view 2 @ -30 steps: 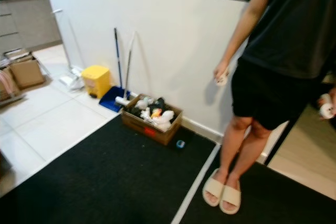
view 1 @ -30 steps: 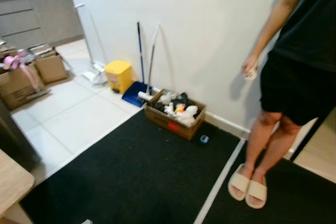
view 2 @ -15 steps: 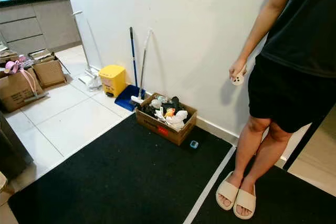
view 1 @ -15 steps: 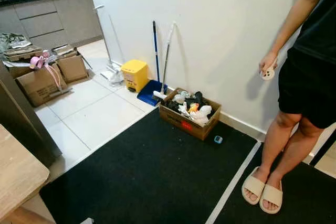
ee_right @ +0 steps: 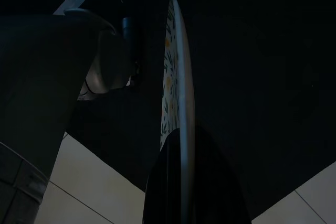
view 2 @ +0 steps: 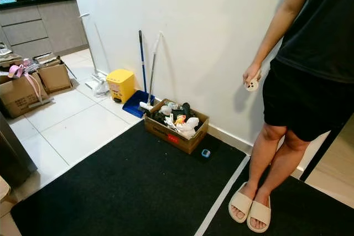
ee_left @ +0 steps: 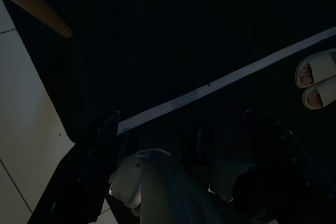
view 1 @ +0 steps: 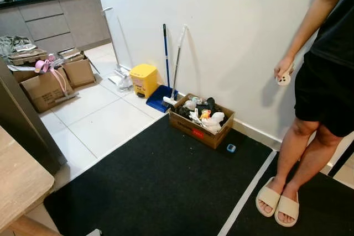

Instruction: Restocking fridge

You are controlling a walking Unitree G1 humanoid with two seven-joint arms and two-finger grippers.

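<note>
The right tool point(ee_right: 181, 145) is clamped on the edge of a flowered plate point(ee_right: 176, 77); the left tool point(ee_left: 178, 145) hangs spread and empty over the black mat point(view 1: 166, 186). Restocking looks barely begun, with what looks like a fridge nearby.

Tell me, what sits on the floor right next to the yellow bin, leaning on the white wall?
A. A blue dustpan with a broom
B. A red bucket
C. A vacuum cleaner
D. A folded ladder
A: just beside the yellow bin a blue dustpan rests on the floor tiles, its blue handle and a white broom stick propped against the white wall.
</note>
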